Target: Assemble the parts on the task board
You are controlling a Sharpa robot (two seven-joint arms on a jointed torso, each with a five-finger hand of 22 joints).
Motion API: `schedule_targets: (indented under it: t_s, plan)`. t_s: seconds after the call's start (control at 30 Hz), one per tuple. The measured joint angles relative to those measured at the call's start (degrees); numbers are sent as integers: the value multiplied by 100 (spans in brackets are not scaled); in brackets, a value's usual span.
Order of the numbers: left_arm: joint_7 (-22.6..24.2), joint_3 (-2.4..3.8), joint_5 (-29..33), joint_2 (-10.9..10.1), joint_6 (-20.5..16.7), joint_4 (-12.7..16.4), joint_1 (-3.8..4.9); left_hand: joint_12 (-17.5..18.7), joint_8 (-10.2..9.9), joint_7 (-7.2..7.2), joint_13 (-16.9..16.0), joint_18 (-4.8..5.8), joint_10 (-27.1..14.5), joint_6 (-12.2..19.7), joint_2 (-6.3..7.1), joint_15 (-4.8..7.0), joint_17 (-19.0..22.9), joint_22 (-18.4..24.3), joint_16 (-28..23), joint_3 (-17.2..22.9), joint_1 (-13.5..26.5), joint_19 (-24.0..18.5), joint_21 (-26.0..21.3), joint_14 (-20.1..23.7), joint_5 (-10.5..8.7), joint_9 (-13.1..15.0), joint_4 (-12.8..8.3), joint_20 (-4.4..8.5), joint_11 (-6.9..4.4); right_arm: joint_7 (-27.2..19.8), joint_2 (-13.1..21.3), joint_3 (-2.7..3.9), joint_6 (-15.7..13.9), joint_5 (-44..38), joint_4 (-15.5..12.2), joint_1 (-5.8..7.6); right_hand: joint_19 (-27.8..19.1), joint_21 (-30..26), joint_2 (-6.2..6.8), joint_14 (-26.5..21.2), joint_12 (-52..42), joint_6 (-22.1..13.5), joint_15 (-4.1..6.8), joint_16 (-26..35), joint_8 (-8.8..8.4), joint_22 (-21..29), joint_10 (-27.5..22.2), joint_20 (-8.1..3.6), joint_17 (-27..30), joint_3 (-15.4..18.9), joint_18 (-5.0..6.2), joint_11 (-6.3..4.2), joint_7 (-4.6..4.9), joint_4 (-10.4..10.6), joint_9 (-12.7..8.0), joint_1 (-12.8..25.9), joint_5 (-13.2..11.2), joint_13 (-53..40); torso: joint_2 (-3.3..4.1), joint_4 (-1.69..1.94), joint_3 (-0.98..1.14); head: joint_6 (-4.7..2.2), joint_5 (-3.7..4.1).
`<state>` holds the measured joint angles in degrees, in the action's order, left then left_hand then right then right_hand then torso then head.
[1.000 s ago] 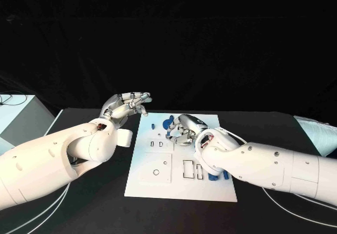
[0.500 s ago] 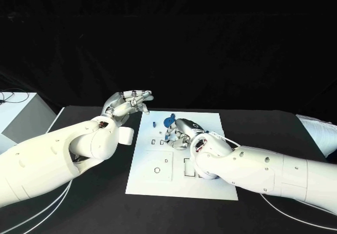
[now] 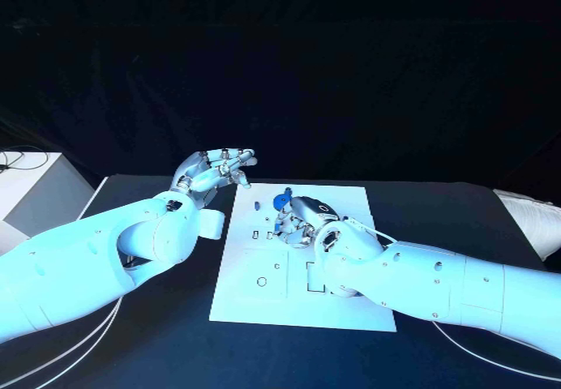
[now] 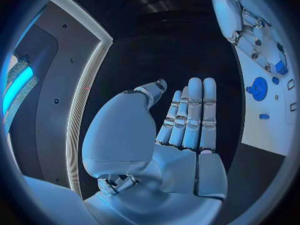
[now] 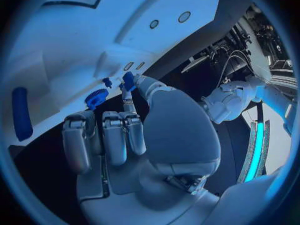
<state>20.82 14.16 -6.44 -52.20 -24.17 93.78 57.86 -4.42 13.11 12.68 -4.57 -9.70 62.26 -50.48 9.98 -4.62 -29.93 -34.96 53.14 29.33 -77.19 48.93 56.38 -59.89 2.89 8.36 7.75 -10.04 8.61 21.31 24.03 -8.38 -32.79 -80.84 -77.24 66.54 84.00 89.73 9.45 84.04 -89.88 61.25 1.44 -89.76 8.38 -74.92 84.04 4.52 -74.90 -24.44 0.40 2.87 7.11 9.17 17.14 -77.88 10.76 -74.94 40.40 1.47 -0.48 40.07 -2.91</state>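
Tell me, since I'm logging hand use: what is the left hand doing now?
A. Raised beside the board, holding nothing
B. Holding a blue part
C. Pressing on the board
A: the left hand hangs off the task board's far left corner, fingers straight and empty in the left wrist view.

- The right hand (image 3: 301,217) and its forearm lie across the middle and near right of the task board (image 3: 240,304), covering the cutouts there — little room to pass on that side.
- The left hand (image 3: 216,170) hangs beyond the board's far left corner, fingers spread and holding nothing; it stands off the plate.
- The board's near left part is bare, with an oval slot (image 3: 261,282) reachable from the left edge.
- A round blue part (image 3: 283,199) stands just beyond the right hand's fingers — a narrow gap at the far edge.
- A white box (image 3: 35,190) stands at the table's left, well apart from the board.
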Motion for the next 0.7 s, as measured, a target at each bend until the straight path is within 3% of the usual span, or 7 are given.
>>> schedule_targets:
  t_s: [0.27,0.7]
  plan:
    - [-2,0,0,9,2,-7,0,0,0,0,1,0,0,0,0,0,0,1,0,0,0,0,0,0,0,0,0,0,0,13,-91,-30,-14,-61,150,-60,0,0,0,0,0,-8,0,0,-4,1,0,0,0,0,0,0,6,0,4,0,-2,1,2,13,0,9,-13]
    - [-3,0,0,22,5,-19,0,0,0,0,1,0,0,0,0,0,0,1,0,0,0,0,0,0,0,0,0,0,0,15,-143,-37,-17,-102,242,-111,0,0,0,0,0,7,0,0,-15,1,0,0,-5,1,0,0,-9,0,2,0,-5,1,3,0,2,38,-45]
